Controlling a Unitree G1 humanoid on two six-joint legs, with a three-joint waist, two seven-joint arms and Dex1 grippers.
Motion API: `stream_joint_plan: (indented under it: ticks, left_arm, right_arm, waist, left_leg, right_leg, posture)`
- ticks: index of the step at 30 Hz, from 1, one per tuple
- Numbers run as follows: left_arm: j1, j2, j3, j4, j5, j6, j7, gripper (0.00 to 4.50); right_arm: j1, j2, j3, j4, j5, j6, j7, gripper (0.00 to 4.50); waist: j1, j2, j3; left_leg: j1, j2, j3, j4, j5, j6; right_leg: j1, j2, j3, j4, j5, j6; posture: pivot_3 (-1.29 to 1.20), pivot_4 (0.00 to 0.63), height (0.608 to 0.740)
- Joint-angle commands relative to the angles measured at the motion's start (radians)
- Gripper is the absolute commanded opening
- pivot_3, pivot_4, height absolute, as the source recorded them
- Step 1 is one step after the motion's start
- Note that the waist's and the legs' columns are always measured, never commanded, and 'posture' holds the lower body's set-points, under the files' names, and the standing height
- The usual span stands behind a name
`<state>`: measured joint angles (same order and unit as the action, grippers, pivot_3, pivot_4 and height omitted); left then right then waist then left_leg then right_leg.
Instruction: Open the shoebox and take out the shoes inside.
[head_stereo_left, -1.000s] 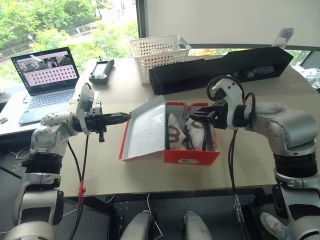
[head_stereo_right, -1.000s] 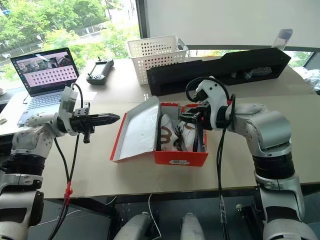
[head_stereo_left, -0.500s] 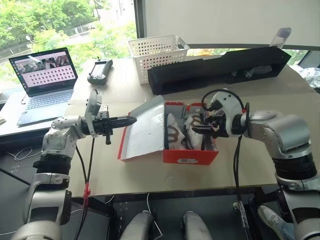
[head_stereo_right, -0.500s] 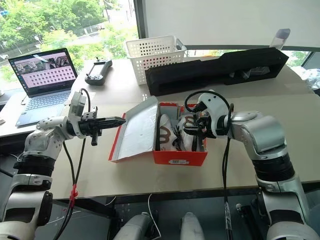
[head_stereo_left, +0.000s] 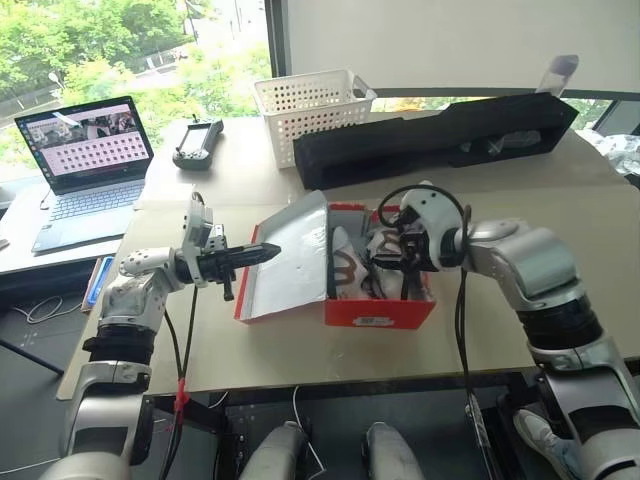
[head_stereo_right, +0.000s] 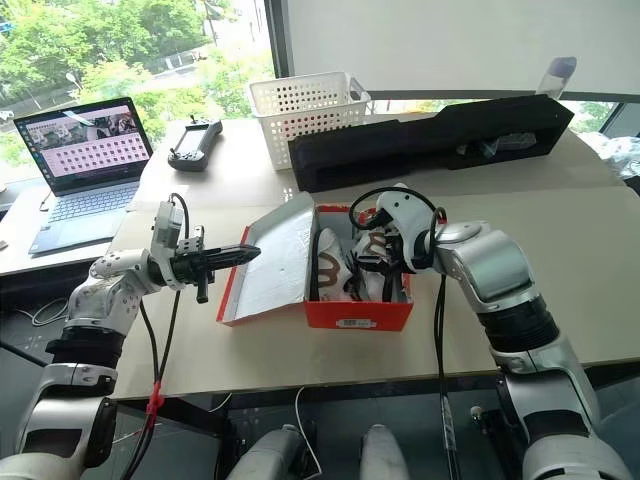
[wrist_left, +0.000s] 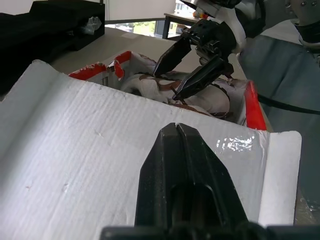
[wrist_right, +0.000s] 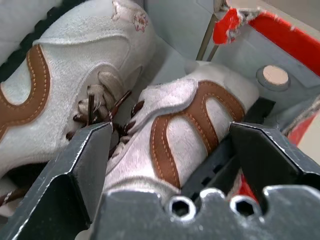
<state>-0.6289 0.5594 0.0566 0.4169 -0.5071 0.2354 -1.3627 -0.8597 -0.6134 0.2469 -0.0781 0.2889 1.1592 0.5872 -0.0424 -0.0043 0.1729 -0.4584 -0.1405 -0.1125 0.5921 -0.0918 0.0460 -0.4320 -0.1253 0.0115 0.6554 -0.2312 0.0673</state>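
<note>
The red shoebox (head_stereo_left: 380, 312) stands open mid-table, its white-lined lid (head_stereo_left: 290, 255) tilted back to the left. Inside lie the shoes (head_stereo_left: 350, 262), whitish with brown stripes and dark laces. My right gripper (wrist_right: 170, 127) is open and down in the box, one finger on each side of the right-hand shoe (wrist_right: 185, 130); the other shoe (wrist_right: 75, 75) lies beside it. The left wrist view shows this gripper (wrist_left: 167, 82) over the shoes. My left gripper (head_stereo_left: 272, 247) is shut and level, its tips (wrist_left: 176, 125) over the lid's white inner face.
Behind the box lie a long black foam case (head_stereo_left: 430, 135) and a white perforated basket (head_stereo_left: 310, 100). A black controller (head_stereo_left: 198, 142) and an open laptop (head_stereo_left: 85, 165) sit at the far left. The table's front edge runs just below the box.
My right gripper has opened wider and sunk into the box, over the right-hand shoe. The left gripper has dipped slightly, staying shut at the lid. The camera has shifted.
</note>
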Motion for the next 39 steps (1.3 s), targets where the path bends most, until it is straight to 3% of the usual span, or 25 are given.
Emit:
stream_joint_plan:
  ticks: [1, 13, 16, 20, 24, 30, 34, 35, 39]
  left_arm:
    - [-0.003, 0.004, 0.019, -0.036, 0.006, -0.02, 0.01, 0.0]
    - [-0.003, 0.002, 0.01, -0.044, 0.012, -0.023, 0.017, 0.0]
    - [-0.002, 0.001, 0.01, -0.05, 0.014, -0.02, 0.017, 0.0]
    - [-0.003, 0.002, 0.009, -0.052, 0.017, -0.02, 0.018, 0.0]
    - [0.002, 0.004, 0.01, -0.06, 0.018, -0.017, 0.017, 0.0]
    - [0.002, 0.004, 0.009, -0.064, 0.021, -0.014, 0.018, 0.0]
    - [0.001, 0.001, 0.007, -0.065, 0.024, -0.013, 0.022, 0.0]
    - [0.0, 0.001, 0.006, -0.065, 0.024, -0.013, 0.022, 0.0]
    - [-0.002, -0.002, 0.006, -0.062, 0.03, -0.013, 0.025, 0.0]
  right_arm:
    - [-0.045, -0.006, 0.006, -0.029, -0.023, -0.035, 0.012, 4.45]
    - [-0.011, -0.02, 0.23, 0.19, -0.239, -0.221, 0.034, 4.45]
    - [-0.012, -0.022, 0.254, 0.226, -0.291, -0.263, 0.035, 4.45]
    - [-0.008, 0.008, 0.239, 0.226, -0.294, -0.253, 0.052, 4.45]
    - [0.004, 0.027, 0.225, 0.192, -0.29, -0.225, 0.069, 3.42]
    - [0.014, 0.04, 0.214, 0.183, -0.312, -0.218, 0.078, 1.35]
    - [0.016, 0.042, 0.211, 0.186, -0.327, -0.224, 0.082, 0.22]
    - [0.017, 0.043, 0.21, 0.188, -0.331, -0.225, 0.084, 0.03]
    - [0.018, 0.048, 0.201, 0.185, -0.336, -0.222, 0.084, 0.01]
  waist:
    - [0.001, 0.0, 0.0]
    - [-0.001, -0.001, -0.001]
    - [0.0, -0.004, -0.004]
    - [0.003, -0.009, -0.007]
    - [0.004, -0.011, -0.008]
    - [0.004, -0.011, -0.008]
    - [0.003, -0.011, -0.008]
    - [0.003, -0.011, -0.008]
    - [0.003, -0.011, -0.008]
  left_leg:
    - [0.0, 0.0, 0.0, 0.0, 0.0, 0.0]
    - [0.006, 0.0, 0.0, 0.0, 0.0, 0.0]
    - [0.016, 0.001, 0.0, -0.002, -0.001, 0.0]
    - [0.017, 0.002, 0.0, -0.003, -0.001, 0.0]
    - [0.017, 0.001, 0.0, -0.002, -0.001, 0.0]
    - [0.017, 0.001, 0.0, -0.005, -0.001, 0.0]
    - [0.017, 0.002, 0.0, -0.005, -0.001, 0.0]
    - [0.017, 0.002, 0.0, -0.005, -0.001, 0.0]
    - [0.017, 0.002, 0.0, -0.005, -0.001, 0.0]
  right_leg:
    - [0.0, 0.0, 0.0, 0.0, 0.0, 0.0]
    - [0.006, 0.002, 0.0, -0.001, 0.0, 0.0]
    - [0.013, 0.002, 0.0, -0.005, -0.003, 0.007]
    - [0.015, 0.001, 0.0, -0.007, -0.003, 0.008]
    - [0.015, 0.001, 0.0, -0.007, -0.002, 0.009]
    - [0.012, 0.002, 0.001, -0.007, -0.002, 0.008]
    - [0.012, 0.002, 0.001, -0.007, -0.002, 0.008]
    - [0.012, 0.002, 0.001, -0.007, -0.002, 0.008]
    - [0.012, 0.002, 0.001, -0.008, -0.002, 0.009]
  posture:
    - [0.0, 0.15, 0.738]
    - [0.0, 0.15, 0.738]
    - [0.0, 0.15, 0.738]
    - [0.0, 0.15, 0.738]
    - [0.0, 0.15, 0.738]
    - [0.0, 0.15, 0.738]
    - [0.0, 0.15, 0.738]
    - [0.0, 0.15, 0.738]
    - [0.0, 0.15, 0.738]
